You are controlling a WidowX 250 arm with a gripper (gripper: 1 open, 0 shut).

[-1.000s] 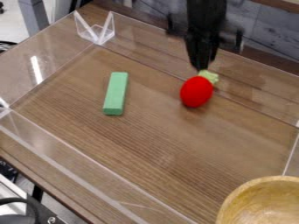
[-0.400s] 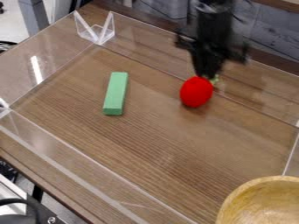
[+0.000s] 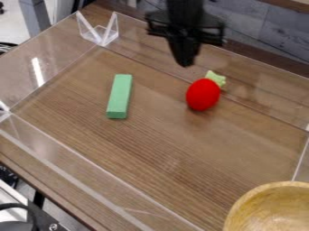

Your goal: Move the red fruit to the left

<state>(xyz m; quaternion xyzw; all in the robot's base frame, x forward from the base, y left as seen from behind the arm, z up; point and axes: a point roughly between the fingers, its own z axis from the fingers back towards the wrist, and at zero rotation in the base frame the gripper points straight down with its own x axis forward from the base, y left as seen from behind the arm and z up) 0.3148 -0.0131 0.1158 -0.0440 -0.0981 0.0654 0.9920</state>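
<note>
The red fruit [image 3: 204, 93] lies on the wooden surface [image 3: 182, 153], right of the green block [image 3: 118, 96]. The gripper [image 3: 186, 60] hangs up-left of it, holding nothing; whether its fingers are parted I cannot tell.

This looks like a robot lab or test bench, not a home. A wooden table [image 3: 182, 135] is closed in by a clear plastic wall [image 3: 49, 63], which makes a small work pen. Inside it lie a green block [image 3: 118, 96], a plastic strawberry [image 3: 204, 93] and a bowl, under a black robot arm [image 3: 185, 23].
</note>
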